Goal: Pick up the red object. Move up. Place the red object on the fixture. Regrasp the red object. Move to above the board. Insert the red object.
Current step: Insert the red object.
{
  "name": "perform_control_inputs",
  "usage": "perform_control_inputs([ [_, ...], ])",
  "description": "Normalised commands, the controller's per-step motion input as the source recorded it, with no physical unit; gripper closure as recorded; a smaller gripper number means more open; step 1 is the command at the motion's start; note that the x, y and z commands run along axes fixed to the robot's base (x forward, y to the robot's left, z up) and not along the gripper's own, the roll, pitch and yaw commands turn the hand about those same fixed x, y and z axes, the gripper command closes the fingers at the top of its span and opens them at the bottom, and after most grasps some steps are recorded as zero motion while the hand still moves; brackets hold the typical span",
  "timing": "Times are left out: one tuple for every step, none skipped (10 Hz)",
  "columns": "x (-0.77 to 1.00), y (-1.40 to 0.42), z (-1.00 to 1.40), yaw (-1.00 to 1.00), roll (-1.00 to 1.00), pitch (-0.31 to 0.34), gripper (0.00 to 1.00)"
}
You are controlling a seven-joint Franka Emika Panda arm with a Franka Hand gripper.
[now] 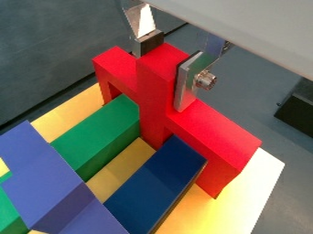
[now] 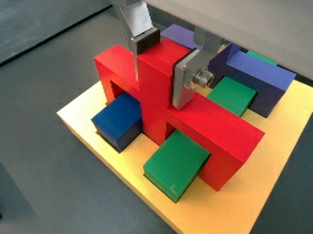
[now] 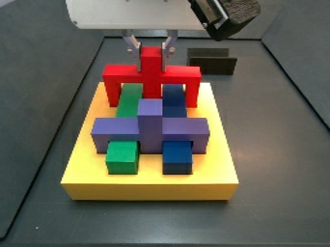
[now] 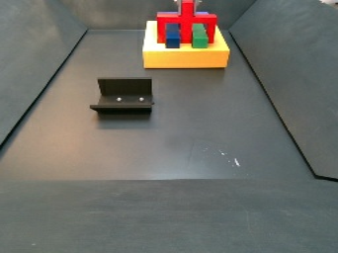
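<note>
Red object (image 3: pixel 151 79) upright on board (image 3: pixel 149 178), end effector (image 3: pixel 151 43) gripping.

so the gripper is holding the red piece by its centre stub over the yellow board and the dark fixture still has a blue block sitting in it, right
Not quite. The small dark open-fronted fixture holds nothing; a side view shows it bare on the floor. The rest stands: the gripper is at the thick yellow square board, its fingers closed on the centre stub of the bright red block piece, as both wrist views show.

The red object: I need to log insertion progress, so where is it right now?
The red object stands on the board at its far end in a side view, legs straddling the green block and blue block, its stub between the gripper fingers.
</note>
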Motion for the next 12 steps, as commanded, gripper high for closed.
perform_control_inputs([
  [0.02,0.07,-0.28,-0.14,0.01,0.000,1.00],
  [0.05,0.14,-0.29,0.00,0.08,0.006,1.00],
  [0.08,0.19,-0.27,0.03,0.09,0.021,1.00],
  [0.01,0.15,-0.24,0.08,0.07,0.000,1.00],
  [0.00,0.09,-0.30,0.14,0.06,0.000,1.00],
  [0.00,0.00,-0.49,0.14,0.09,-0.041,1.00],
  [0.00,-0.09,-0.52,0.00,0.00,-0.056,1.00],
  [0.00,-0.17,-0.38,0.00,-0.02,-0.053,1.00],
  [0.01,-0.03,-0.41,0.00,-0.02,-0.034,1.00],
  [0.09,0.00,-0.37,0.00,-0.03,-0.004,1.00],
  [0.10,0.00,-0.31,0.00,-0.06,-0.009,1.00],
  [0.24,-0.09,-0.13,0.02,-0.10,0.000,1.00],
])
